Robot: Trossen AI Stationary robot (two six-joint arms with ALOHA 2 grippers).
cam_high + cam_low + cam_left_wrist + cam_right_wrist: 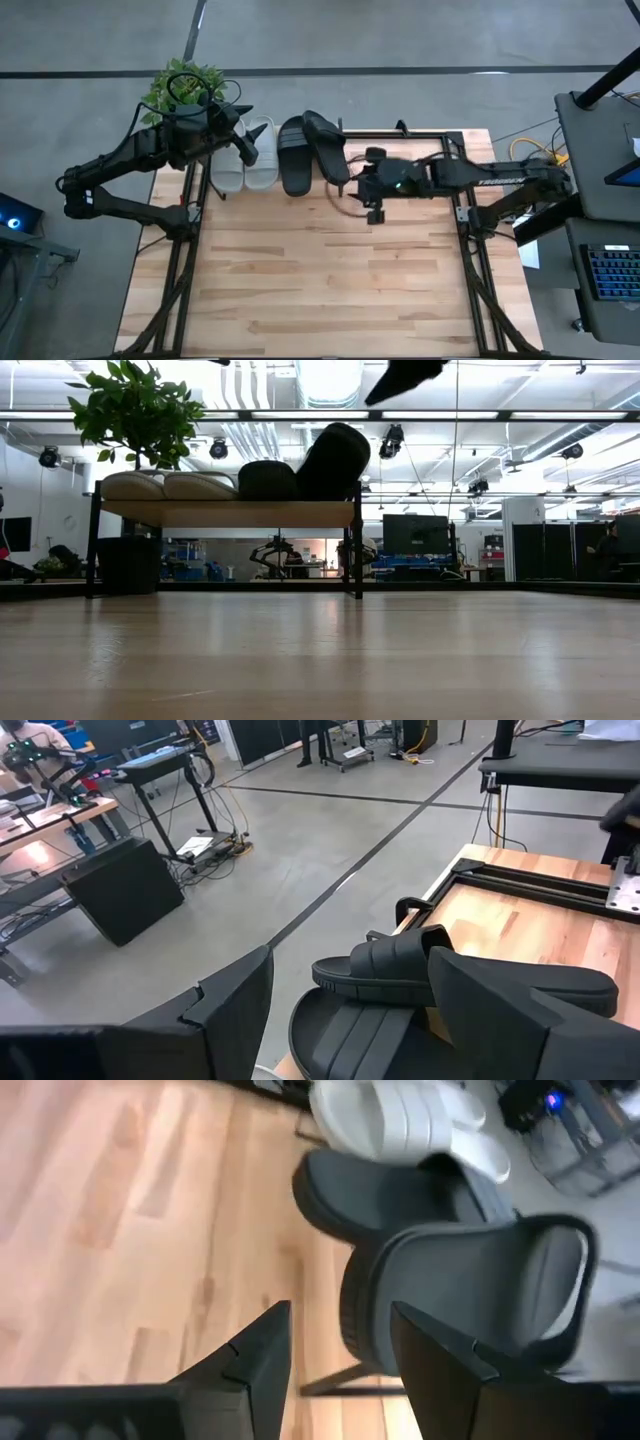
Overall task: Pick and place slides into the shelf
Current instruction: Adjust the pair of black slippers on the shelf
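You have four slides: two light grey slides (228, 160) (261, 152) and two black slides (294, 155) (327, 146). One shelf (228, 513) carries them. One potted plant (183, 85) is there, and two grippers (238, 135) (362, 185).

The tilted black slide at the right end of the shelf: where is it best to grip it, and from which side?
Probably grip the tilted black slide by its free outer edge, coming from the right, where the right claw already is. It leans on the flat black slide, so that side is blocked.
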